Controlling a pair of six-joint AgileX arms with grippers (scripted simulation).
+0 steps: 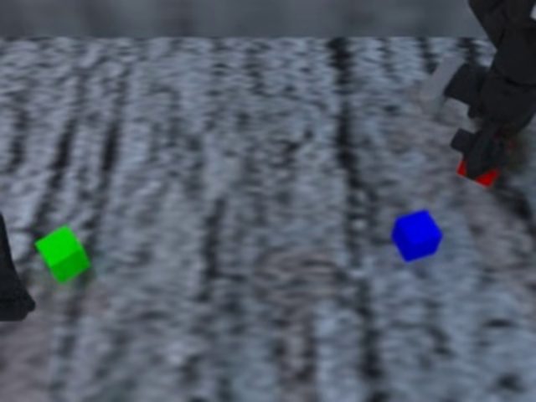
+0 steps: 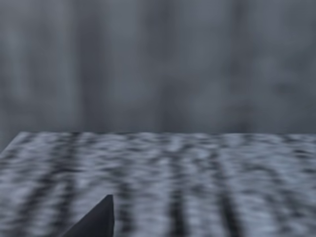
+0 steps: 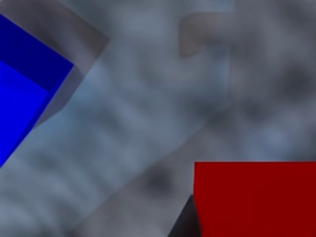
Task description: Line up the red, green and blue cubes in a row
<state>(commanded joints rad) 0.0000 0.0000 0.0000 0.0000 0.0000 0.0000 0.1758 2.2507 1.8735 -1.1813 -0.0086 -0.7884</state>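
Right now the right tool point(image 1: 481, 163) is at the far right of the counter point(image 1: 251, 167), down on the red cube point(image 1: 479, 175). From the top you see only a bit of red poking out under the black fingers. In the right wrist view the red cube point(image 3: 256, 197) sits right up against a dark finger point(image 3: 185, 222), so the tool looks clenched on the red cube, w/ the cube low on the counter or just touching it; I can't tell which. The blue cube point(image 1: 416, 235) is near, a bit to the left of the red one & closer to the front edge, not touching it. The right wrist view shows the blue cube point(image 3: 24, 94) too, apart from the red. The green cube point(image 1: 63, 253) is well apart, over on the left side of the counter. The left tool point(image 1: 12, 293) is parked at the left edge, just beside the green cube. Only a dark tip point(image 2: 96, 222) of it shows in the left wrist view, so I can't tell if it is released or clenched.
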